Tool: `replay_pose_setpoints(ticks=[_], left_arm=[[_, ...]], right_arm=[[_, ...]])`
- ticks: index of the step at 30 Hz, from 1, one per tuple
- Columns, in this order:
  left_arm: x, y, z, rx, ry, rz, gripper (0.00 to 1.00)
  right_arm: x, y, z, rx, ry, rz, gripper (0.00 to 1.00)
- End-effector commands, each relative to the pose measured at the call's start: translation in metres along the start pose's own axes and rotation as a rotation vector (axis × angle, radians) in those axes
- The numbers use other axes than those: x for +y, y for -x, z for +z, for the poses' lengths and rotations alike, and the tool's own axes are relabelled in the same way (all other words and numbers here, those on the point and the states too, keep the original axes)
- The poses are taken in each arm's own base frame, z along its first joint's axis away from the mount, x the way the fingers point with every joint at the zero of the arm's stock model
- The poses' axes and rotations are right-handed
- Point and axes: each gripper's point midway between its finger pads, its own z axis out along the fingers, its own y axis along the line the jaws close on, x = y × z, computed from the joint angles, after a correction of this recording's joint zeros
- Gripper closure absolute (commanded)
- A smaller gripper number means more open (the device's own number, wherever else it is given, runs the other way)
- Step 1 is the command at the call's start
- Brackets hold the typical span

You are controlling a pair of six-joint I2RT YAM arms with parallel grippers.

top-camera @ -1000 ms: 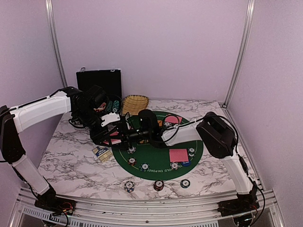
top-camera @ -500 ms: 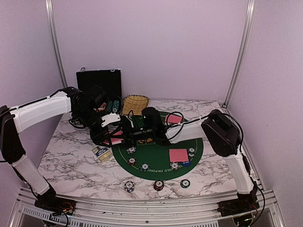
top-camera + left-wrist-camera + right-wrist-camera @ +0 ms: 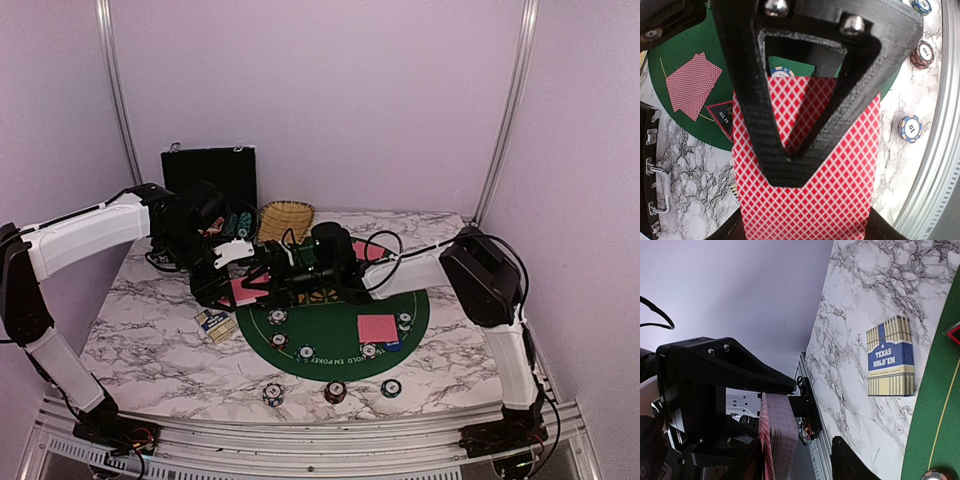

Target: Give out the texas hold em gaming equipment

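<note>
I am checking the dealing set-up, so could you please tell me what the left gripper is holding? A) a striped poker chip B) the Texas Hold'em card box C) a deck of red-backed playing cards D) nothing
C: in the left wrist view, the left gripper is clamped on the deck of red-backed playing cards, while the Texas Hold'em card box lies on the marble table.

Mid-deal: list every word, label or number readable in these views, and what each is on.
"TEXAS HOLD'EM": on the blue and yellow card box; the small line beneath it is too small to read.
"ALL IN": on the black-red triangle marker.
"HOLD EM POKER": along the near rim of the green mat, only partly legible.
Faces of the poker chips: too small to read.
Backs of the playing cards: pattern only, no text.
</note>
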Motion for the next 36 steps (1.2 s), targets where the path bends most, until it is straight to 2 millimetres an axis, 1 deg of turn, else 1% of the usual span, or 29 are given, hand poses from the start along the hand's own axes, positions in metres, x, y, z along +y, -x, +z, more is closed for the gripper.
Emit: replay_pose_setpoints(ticks=[1, 3, 6, 10, 12, 15, 20, 24, 31, 36], left_arm=[[-0.002, 0.002, -0.007, -0.017, 0.000, 0.018, 1.00], [-0.002, 0.002, -0.007, -0.018, 0.001, 0.017, 1.00], [-0.002, 0.002, -0.006, -0.015, 0.000, 0.017, 1.00], [-0.002, 0.002, -0.005, -0.011, 0.001, 0.015, 1.00], [-0.001, 0.001, -0.005, -0.010, 0.003, 0.018, 1.00], [-0.001, 0.002, -0.005, -0.010, 0.001, 0.018, 1.00], [-0.001, 0.002, -0.004, -0.009, 0.001, 0.018, 1.00], [0.000, 0.002, -0.004, -0.006, 0.004, 0.017, 1.00], [0.001, 0.001, -0.002, 0.001, 0.005, 0.018, 1.00], [0.001, 0.000, -0.001, 0.004, 0.004, 0.016, 1.00]], right_arm=[[0.014, 0.004, -0.012, -0.020, 0.006, -0.008, 0.55], [0.018, 0.003, -0.014, -0.020, 0.017, -0.006, 0.54], [0.023, 0.003, -0.017, -0.022, 0.032, -0.005, 0.50], [0.026, 0.002, -0.019, -0.021, 0.049, 0.002, 0.49], [0.027, 0.002, -0.022, -0.026, 0.046, -0.001, 0.51], [0.026, 0.001, -0.026, -0.030, 0.039, 0.000, 0.56], [0.027, 0.001, -0.032, -0.037, 0.036, -0.001, 0.69], [0.030, 0.001, -0.033, -0.035, 0.046, -0.003, 0.77], [0.038, 0.000, -0.034, -0.032, 0.093, 0.012, 0.87], [0.039, 0.000, -0.036, -0.031, 0.094, 0.017, 1.00]])
